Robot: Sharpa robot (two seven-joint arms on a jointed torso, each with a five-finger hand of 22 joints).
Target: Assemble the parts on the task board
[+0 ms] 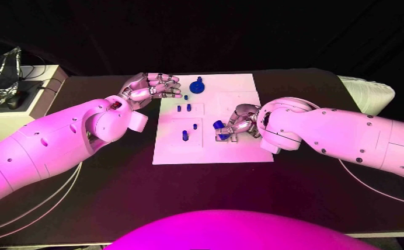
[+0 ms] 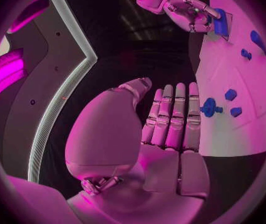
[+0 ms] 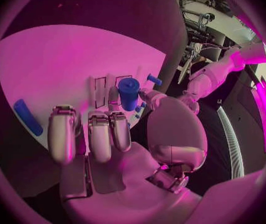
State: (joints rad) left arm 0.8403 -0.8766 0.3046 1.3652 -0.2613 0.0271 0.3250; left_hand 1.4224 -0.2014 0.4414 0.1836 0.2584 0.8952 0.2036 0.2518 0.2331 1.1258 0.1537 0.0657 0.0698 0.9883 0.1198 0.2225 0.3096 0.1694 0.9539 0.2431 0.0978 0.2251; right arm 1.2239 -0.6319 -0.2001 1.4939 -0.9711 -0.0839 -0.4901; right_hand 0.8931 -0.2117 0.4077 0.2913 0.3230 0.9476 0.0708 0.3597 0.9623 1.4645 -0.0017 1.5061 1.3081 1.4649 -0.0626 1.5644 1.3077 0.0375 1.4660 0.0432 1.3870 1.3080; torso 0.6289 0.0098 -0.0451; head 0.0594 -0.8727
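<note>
In the middle of the head view lies the white rectangular task board point(image 1: 211, 145), and at its right edge, just right of centre in the frame, the right silver hand point(image 1: 240, 122) works over a small square recess. Its fingers close around a short blue cylindrical part point(image 3: 128, 92); the right wrist view shows that cylinder standing roughly upright between the thumb and the curled fingers, directly over the outlined recess on the board. Whether its base is already seated cannot be told.

The step in hand appears to be setting this cylinder into its seat. To do it well, the hand should keep the part vertical, lower it straight without dragging sideways, and loosen the grip only once the base sits flat; tilting at release would likely tip it.

The left silver hand point(image 1: 152, 88) hovers at the board's upper left corner in the head view, fingers straight, side by side and holding nothing, as the left wrist view confirms. Just beside it, near the top edge of the board, lies a blue round part with a short stem point(image 1: 197, 86). Small blue pegs point(image 1: 184, 108) stand left of centre, and a blue elongated piece point(image 1: 185, 136) lies below them.
</note>
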